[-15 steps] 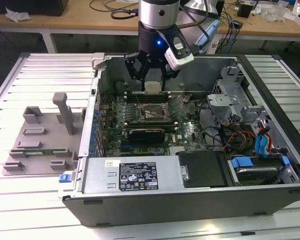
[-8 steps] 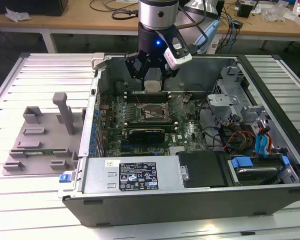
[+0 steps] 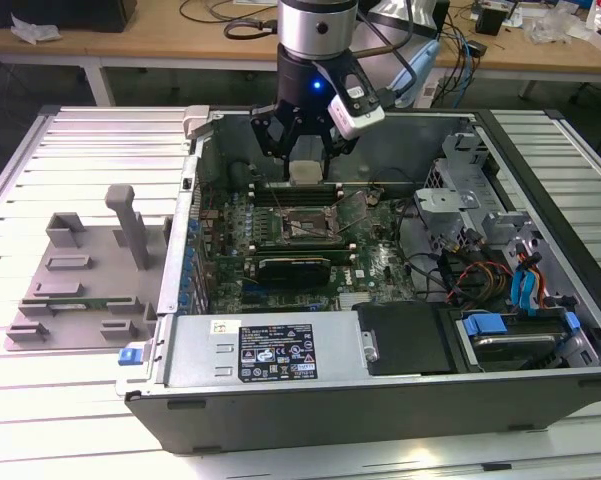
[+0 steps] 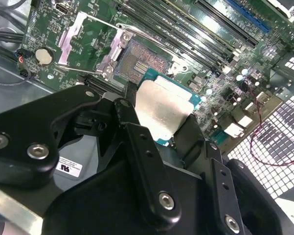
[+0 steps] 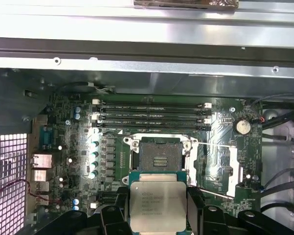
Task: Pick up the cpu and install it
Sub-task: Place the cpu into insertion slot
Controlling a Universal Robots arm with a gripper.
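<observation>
In the exterior view the gripper point(image 3: 307, 158) hangs inside the open case point(image 3: 380, 400), closed on the cpu point(image 3: 306, 174), above the socket point(image 3: 310, 222). In the second wrist view the fingers point(image 4: 124, 115) press two opposite edges, so the cpu lies flat, and the plate point(image 4: 71, 41) is swung aside. In the first wrist view the socket is bare, I think ready to receive; the cpu is not seated yet

— What has the tool point(image 5: 158, 215) got?
— The cpu point(image 5: 158, 203), metal plate facing the camera, pinched between two black fingers point(image 5: 195, 208).
— And the socket point(image 5: 159, 155)?
— Bare, contacts exposed, just beyond the cpu's edge. Its hinged cover point(image 5: 220, 169) is swung aside. Four memory slots point(image 5: 151, 115) run past it, with a coin cell point(image 5: 242, 126) near their end.
</observation>
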